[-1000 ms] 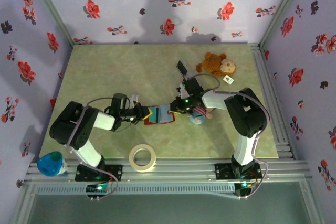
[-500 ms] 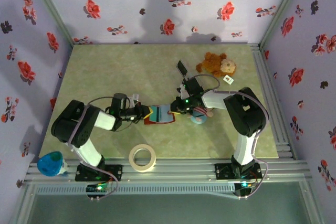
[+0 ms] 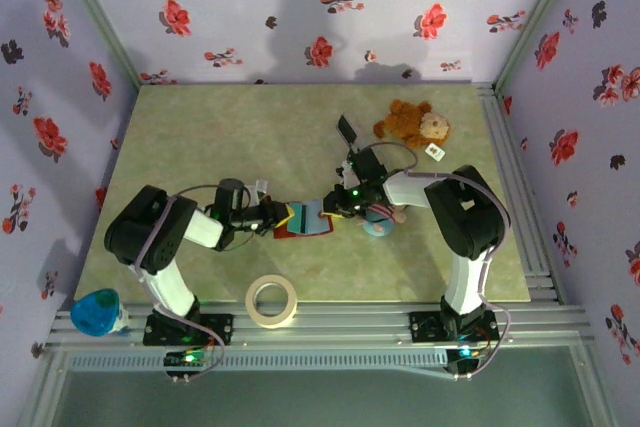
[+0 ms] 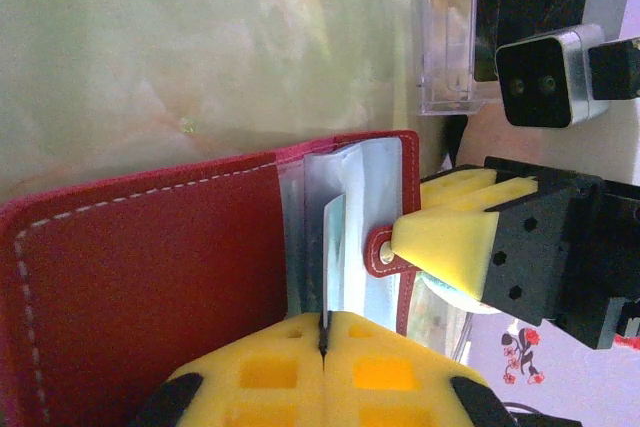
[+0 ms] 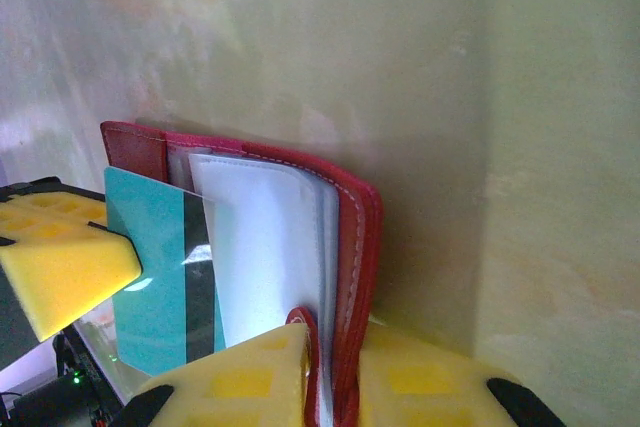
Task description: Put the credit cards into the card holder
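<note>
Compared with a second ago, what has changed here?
The left arm has eased slightly toward the wallet, with the left gripper shut on the teal card. The right gripper stays clamped on the wallet's edge. The teddy bear and tape roll have not moved.

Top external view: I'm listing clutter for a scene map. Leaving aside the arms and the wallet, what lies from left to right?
Blue object → tape roll → dark card → teddy bear
</note>
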Available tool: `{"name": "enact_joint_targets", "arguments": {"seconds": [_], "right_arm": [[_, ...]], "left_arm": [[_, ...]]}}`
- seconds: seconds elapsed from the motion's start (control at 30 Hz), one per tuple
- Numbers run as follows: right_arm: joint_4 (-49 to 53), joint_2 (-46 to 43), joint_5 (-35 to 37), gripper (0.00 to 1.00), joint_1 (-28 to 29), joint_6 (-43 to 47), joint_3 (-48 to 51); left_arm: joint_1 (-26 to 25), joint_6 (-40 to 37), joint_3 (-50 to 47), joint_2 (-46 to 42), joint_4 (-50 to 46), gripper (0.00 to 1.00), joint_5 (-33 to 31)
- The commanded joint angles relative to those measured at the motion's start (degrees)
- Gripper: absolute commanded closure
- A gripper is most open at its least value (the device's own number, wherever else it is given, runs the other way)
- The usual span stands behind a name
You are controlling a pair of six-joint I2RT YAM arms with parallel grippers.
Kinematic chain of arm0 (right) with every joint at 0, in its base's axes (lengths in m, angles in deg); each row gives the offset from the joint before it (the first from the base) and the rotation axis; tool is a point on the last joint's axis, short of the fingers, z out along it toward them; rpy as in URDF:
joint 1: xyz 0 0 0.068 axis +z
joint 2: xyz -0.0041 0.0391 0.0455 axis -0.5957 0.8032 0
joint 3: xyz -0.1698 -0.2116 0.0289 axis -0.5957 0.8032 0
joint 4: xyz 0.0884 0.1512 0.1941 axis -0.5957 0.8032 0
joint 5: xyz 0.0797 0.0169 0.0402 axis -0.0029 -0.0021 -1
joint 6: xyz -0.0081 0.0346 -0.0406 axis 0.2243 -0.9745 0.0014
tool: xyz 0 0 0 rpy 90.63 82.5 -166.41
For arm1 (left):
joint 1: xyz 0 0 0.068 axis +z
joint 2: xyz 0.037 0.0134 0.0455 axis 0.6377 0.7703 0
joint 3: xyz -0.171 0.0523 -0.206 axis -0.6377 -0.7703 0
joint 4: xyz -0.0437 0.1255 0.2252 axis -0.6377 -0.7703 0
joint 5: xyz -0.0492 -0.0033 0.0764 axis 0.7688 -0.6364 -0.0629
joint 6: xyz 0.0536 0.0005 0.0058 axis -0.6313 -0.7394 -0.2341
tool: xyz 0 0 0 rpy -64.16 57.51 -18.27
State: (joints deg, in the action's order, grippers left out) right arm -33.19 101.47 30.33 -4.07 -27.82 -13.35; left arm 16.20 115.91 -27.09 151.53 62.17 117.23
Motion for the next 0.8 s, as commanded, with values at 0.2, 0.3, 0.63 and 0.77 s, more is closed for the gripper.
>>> {"name": "enact_joint_targets", "arguments": {"seconds": [0.2,0.3,0.63,0.77], "right_arm": [[-0.4,1.3,-0.3,0.81,0.6,-1.3,0.5],[-1.0,1.3,-0.7,0.78,0.8,-1.6,0.9],[-1.6,2.0,-1.6,0.76,1.0,-2.1,0.7],[-1.8,2.1,-2.0,0.73,1.1,-2.3,0.4]], "left_arm": [[-0.4,-0.7,-0.3,0.4,0.6,1.0,-3.9],[-0.5,1.1,-0.7,2.5,4.7,1.0,-4.0],[-0.6,3.5,-4.0,4.5,13.1,1.0,-7.9],[-1.3,4.9,-4.4,6.1,16.2,1.0,-8.7]]}}
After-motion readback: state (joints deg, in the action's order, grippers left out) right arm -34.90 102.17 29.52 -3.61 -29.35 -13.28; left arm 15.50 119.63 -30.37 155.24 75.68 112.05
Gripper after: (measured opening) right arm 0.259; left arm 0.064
